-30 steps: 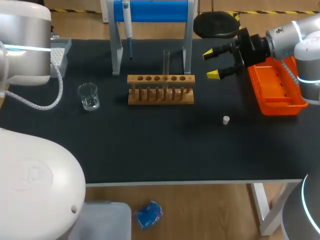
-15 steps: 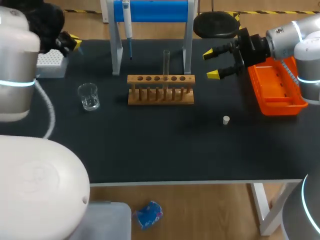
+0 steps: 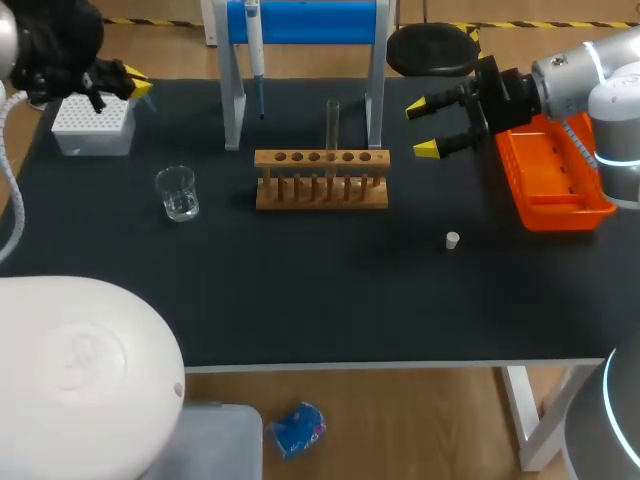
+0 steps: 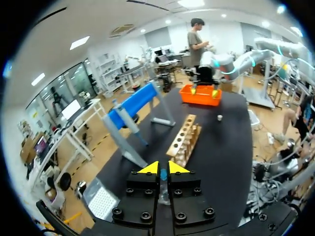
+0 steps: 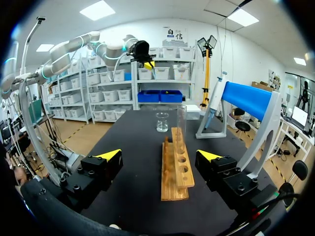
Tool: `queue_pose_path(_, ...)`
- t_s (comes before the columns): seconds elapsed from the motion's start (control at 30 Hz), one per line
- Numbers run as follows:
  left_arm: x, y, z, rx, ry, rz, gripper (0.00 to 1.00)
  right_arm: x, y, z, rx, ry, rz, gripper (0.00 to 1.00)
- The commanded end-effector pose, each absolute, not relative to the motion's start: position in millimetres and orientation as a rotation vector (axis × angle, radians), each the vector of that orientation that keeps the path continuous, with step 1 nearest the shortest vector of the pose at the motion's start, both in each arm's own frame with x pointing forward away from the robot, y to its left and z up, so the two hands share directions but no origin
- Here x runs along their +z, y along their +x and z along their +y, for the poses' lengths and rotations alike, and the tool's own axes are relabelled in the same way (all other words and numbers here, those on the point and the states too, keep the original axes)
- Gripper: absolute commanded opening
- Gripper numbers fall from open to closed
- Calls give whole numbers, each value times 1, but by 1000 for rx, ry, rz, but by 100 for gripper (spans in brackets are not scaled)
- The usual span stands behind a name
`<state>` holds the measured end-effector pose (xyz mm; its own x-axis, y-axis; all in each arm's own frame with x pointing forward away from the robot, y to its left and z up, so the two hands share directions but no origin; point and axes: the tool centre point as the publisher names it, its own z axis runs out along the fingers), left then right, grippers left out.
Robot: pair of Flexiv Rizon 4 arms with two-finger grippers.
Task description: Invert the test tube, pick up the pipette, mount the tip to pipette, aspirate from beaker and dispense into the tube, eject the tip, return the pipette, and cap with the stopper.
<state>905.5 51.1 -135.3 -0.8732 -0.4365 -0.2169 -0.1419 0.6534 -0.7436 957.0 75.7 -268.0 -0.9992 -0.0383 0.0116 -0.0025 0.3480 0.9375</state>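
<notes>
stopper: a small white plug stopper [image 3: 452, 239] lies alone on the matte black tabletop [image 3: 320, 300]; probably light and apt to roll.
beaker: a short clear glass beaker [image 3: 177, 193] stands well apart from the rack, on its left.
rack: a pale wooden rack [image 3: 321, 180] has a row of round holes.
tube: a slim clear glass test tube [image 3: 332, 125] stands upright in the rack; likely light, slick and brittle, best pinched gently on the bare length above the wood.
right arm: the right gripper [image 3: 424, 128] hangs near the rack's right end, yellow tips spread wide, empty.
tray: an orange plastic tray [image 3: 555, 185] sits under that arm.
tips: a white perforated tip box [image 3: 93, 125].
left arm: the left gripper [image 4: 163, 168] hovers by the tip box, fingers drawn together on something small.
pipette: a white pipette [image 3: 255, 50] hangs on the blue stand [image 3: 305, 22].
</notes>
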Motion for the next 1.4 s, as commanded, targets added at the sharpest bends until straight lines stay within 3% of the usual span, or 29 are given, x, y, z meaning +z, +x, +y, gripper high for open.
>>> queue_pose_path(0.03,-124,890,27,-1096,-359,2604,0,-263,941,69,-1815,56,-2554,100)
queue_pose_path(0.3,-123,861,-14,-1117,-306,2671,0,-250,881,77,-1993,154,-2499,100)
queue_pose_path(0.53,-125,847,-56,-1151,-232,2707,0,-255,846,116,-2054,218,-2361,100)
queue_pose_path(1.03,-125,847,-56,-1151,-232,2707,0,-257,847,116,-2054,209,-2357,100)
queue_pose_path(1.4,-148,842,-143,-1145,-35,2858,0,-262,829,161,-2095,334,-2252,100)
